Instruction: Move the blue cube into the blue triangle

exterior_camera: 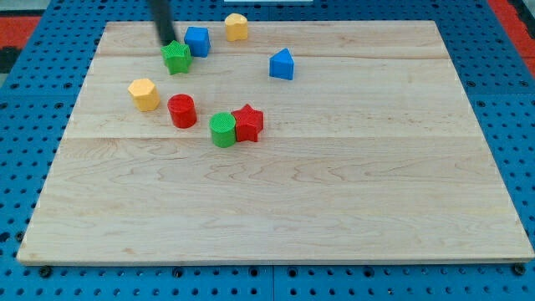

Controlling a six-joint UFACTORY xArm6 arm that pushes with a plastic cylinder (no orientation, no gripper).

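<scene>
The blue cube (198, 40) sits near the view's top, left of centre, touching the green star (176, 57) at its lower left. The blue triangle (282, 64) lies well to the cube's right and a little lower. My tip (165, 39) is at the end of the dark rod that comes down from the view's top edge. It stands just left of the blue cube, at the green star's upper left edge.
A yellow block (236, 27) lies at the view's top between cube and triangle. A yellow hexagon (144, 94), a red cylinder (181, 110), a green cylinder (222, 130) and a red star (248, 123) lie lower on the wooden board (334, 192).
</scene>
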